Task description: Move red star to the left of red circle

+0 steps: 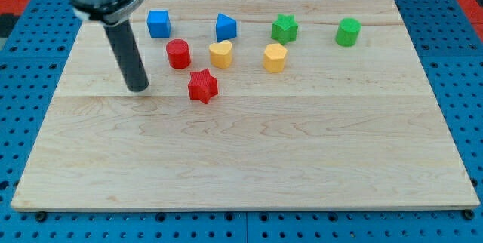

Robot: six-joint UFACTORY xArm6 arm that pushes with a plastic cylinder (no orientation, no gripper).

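The red star [202,86] lies on the wooden board [249,152], below and slightly right of the red circle [178,53]. The two are close but apart. My tip [137,88] rests on the board to the left of the red star, about level with it, and below-left of the red circle. It touches neither block.
A blue cube [158,24] and a blue triangular block [226,27] sit near the view's top. A yellow heart [220,53] and a yellow hexagon [275,57] lie right of the red circle. A green star [284,28] and a green cylinder [348,32] are at the top right.
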